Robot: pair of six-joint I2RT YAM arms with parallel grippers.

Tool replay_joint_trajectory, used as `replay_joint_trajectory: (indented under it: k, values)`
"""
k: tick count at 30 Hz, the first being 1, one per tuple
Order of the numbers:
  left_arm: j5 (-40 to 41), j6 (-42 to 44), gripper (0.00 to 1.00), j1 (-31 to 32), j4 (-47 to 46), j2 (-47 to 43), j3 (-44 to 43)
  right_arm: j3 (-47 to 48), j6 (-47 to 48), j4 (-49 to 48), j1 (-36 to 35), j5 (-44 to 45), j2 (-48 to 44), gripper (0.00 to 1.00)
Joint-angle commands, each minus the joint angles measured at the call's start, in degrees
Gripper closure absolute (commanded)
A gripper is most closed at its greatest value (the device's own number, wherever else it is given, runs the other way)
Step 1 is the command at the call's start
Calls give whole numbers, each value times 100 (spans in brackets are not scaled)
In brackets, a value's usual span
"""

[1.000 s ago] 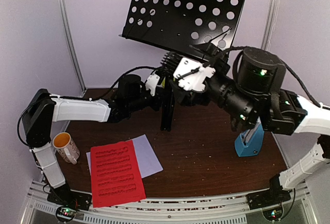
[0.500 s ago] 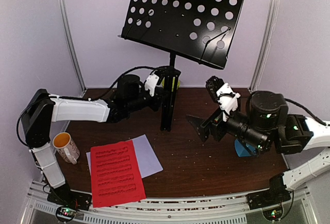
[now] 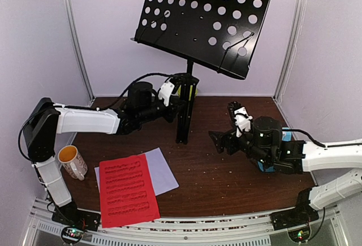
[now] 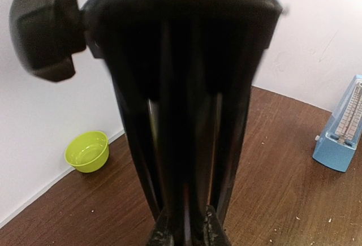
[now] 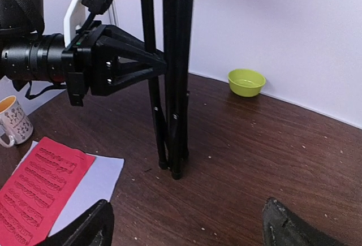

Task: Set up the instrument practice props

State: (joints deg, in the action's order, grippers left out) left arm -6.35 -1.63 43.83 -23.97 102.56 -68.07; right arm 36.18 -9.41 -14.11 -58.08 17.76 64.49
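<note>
The right gripper has been brought down from the tray of the music stand, where it was seen a second ago. It is now held low over the table, to the right of the stand's post and to the left of the blue metronome. Its fingers are spread wide and nothing is held between them; in its own wrist view only bare wood and the foot of the stand are framed by the two tips. The tray is left tilted at much the same angle as before, but the work on the stand is judged to be unfinished and the right arm to be meant for its legs next.

The left gripper has not been moved. It is pinched on the stand's bundled legs, partway up, and the stand is kept upright at the back middle of the table. The legs appear to be folded together rather than spread, so this grip is probably needed for support.

The red sheet is laid over the white sheet at the front left, beside the mug; neither has yet been placed on the tray. The metronome is stood at the right, largely hidden by the right arm in the overhead view. A green bowl is seen by the back wall.
</note>
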Motion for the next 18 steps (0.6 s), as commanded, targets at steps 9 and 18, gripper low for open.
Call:
replay_joint_trajectory:
  k: [9, 18]
  values:
    - [-243, 204, 100, -124, 339, -87, 179, 1692, 282, -1413, 832, -1781, 2076, 34]
    - [-396, 255, 100, -189, 400, -79, 154, 2532, 314, -1194, 1346, -2477, 2755, 52]
